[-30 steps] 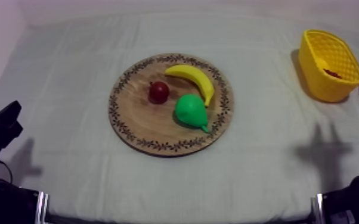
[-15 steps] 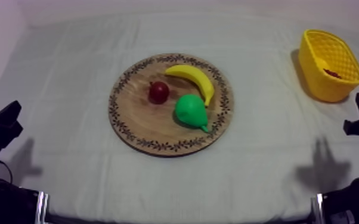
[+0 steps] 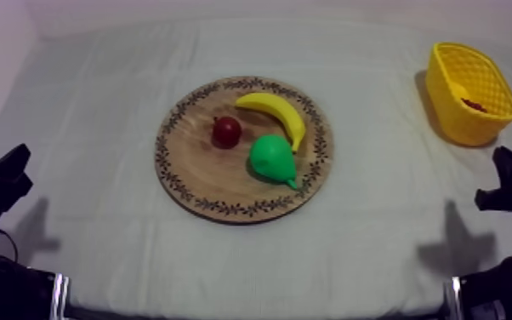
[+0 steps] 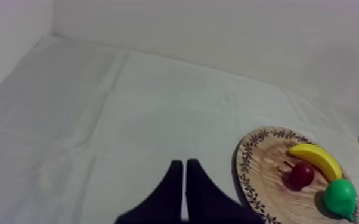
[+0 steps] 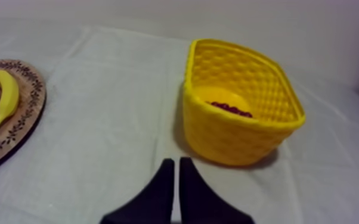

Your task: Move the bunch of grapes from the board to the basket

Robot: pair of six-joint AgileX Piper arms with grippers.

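Observation:
The bunch of grapes (image 3: 474, 105) lies as a dark red cluster inside the yellow basket (image 3: 455, 115) at the far right; the right wrist view also has the grapes (image 5: 232, 109) low in the basket (image 5: 235, 140). My right gripper (image 3: 504, 177) hangs shut and empty in front of the basket, and its fingers form a narrow wedge (image 5: 176, 173). Shut on nothing too, my left gripper (image 3: 14, 162) rests at the table's left side, its wedge (image 4: 185, 173) over bare cloth left of the wooden board (image 4: 259, 179).
The round wooden board (image 3: 200, 170) sits mid-table with a banana (image 3: 272, 112), a small red fruit (image 3: 226, 132) and a green pear (image 3: 272, 157) on it. Bare cloth lies between board and basket and along the front edge.
My right gripper has drawn back from beside the basket toward the table's near right edge. The left arm, the fruit and the basket have not moved.

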